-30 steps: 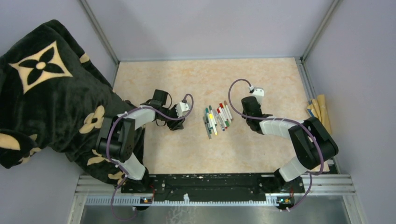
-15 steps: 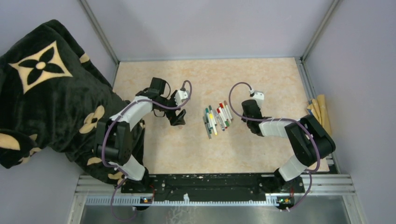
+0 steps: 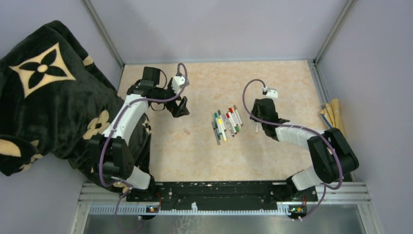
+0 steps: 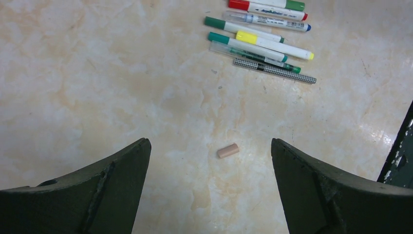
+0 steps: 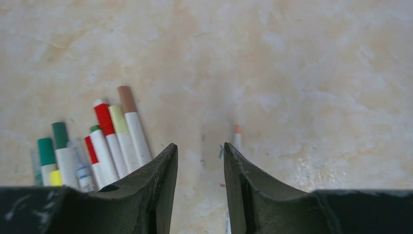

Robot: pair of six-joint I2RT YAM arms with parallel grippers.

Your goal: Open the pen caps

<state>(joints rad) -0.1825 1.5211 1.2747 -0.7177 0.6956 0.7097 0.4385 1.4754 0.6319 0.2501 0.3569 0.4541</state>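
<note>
My left gripper [image 4: 209,142] hangs over the desk [image 3: 219,83] with its fingers spread wide and nothing between them. Below it a loose peach-brown cap [image 4: 228,150] lies on its side, alone. In the top view it sits at about 8 o'clock from the bundle of pens [image 3: 226,124], apart from them. The pens lie side by side in the middle of the desk, most of them capped in brown, red, pale yellow or green. My right gripper [image 5: 199,145] sits low at 3 o'clock from the bundle, its fingers a narrow gap apart, with bare desk showing through the gap. An uncapped pen [image 5: 237,138] with an orange tip lies flat just beside the finger on the right of the wrist view, its tip pointing to 12 o'clock there. I cannot tell whether it touches that finger.
</note>
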